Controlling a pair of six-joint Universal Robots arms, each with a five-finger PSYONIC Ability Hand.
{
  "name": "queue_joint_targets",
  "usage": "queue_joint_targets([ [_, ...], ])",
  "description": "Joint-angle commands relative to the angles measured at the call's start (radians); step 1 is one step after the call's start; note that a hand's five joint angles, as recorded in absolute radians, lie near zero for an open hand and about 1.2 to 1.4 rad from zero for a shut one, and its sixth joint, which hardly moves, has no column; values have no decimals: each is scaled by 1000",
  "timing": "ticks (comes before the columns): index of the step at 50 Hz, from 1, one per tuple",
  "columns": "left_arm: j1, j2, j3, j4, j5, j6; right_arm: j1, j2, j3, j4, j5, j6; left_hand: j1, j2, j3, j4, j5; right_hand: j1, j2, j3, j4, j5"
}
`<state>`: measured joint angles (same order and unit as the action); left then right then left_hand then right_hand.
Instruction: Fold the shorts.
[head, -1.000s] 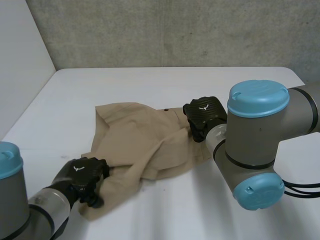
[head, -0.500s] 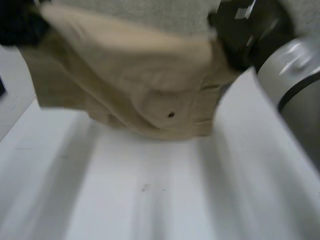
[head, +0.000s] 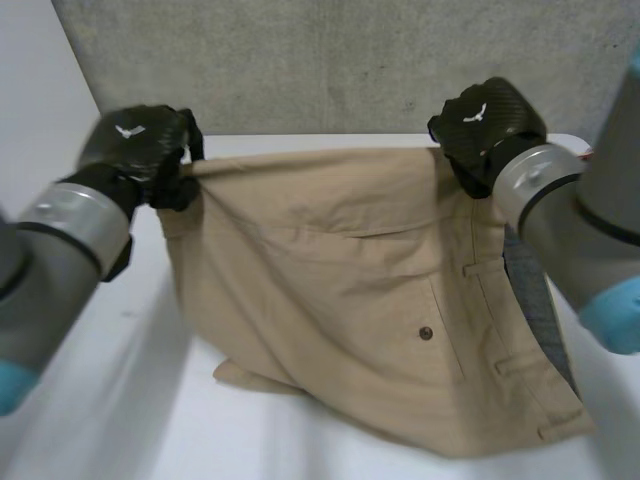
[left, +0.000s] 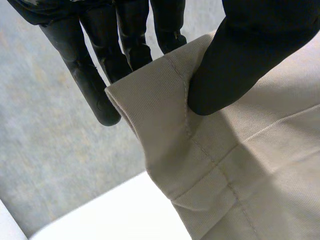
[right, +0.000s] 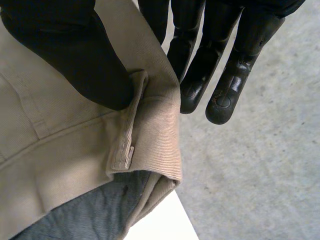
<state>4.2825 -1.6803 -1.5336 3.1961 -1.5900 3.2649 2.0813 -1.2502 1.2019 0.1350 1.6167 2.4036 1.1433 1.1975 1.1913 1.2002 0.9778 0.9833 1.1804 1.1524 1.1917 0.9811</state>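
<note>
The tan shorts (head: 340, 300) hang stretched between my two hands above the white table (head: 90, 400), with a dark button and a pocket seam facing the camera. My left hand (head: 140, 150) pinches the cloth's upper left corner. In the left wrist view the thumb (left: 235, 65) presses that corner (left: 165, 115) against the fingers (left: 95, 75). My right hand (head: 485, 125) pinches the upper right corner, at the waistband. The right wrist view has its thumb (right: 80, 60) clamping the waistband (right: 150, 135) against the fingers (right: 220, 70). The bottom edge of the shorts (head: 250, 378) touches the table.
A grey concrete wall (head: 330, 60) rises behind the table's far edge. The grey lining of the shorts (head: 535, 290) shows along the right side. My right arm (head: 590, 250) reaches in beside the hanging cloth.
The shorts lay crumpled on the table a second ago with both hands on them. Both hands have risen and moved apart, lifting the shorts and spreading them out.
</note>
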Motion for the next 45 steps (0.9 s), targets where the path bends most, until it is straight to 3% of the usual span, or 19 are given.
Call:
queue_joint_targets([
  [1, -12, -167, 251, 94, -24, 1, -3, 83, -83, -288, 28, 29, 253, 199, 205, 196, 244, 413, 216, 244, 205, 241],
  [6, -3, -156, 423, 140, -77, -7, -1, 61, -159, -481, 69, 35, 253, 199, 205, 196, 244, 413, 216, 244, 205, 241],
  [10, -19, -96, 434, 188, -99, -4, 10, 28, -199, -482, 77, 35, 253, 199, 205, 196, 244, 413, 216, 244, 205, 241],
  [19, -44, 76, 89, 148, -91, -1, 5, 12, -134, -123, 69, 40, 253, 199, 205, 196, 244, 413, 216, 244, 205, 241],
  [24, -46, 236, -137, 136, -55, -1, -1, -96, -9, 108, 63, 40, 253, 199, 205, 196, 244, 413, 216, 244, 205, 241],
  [31, -44, 332, -218, 136, -1, -4, -1, -135, 21, 140, 65, 43, 253, 199, 205, 196, 244, 413, 216, 244, 205, 241],
  [38, -27, 271, -255, 146, 4, -5, -6, -79, 59, 158, 32, 49, 253, 199, 205, 196, 244, 413, 216, 244, 205, 241],
  [45, -29, -30, -240, 146, -1, -4, -16, 133, 33, 105, 6, 77, 253, 199, 205, 196, 244, 413, 216, 244, 205, 241],
])
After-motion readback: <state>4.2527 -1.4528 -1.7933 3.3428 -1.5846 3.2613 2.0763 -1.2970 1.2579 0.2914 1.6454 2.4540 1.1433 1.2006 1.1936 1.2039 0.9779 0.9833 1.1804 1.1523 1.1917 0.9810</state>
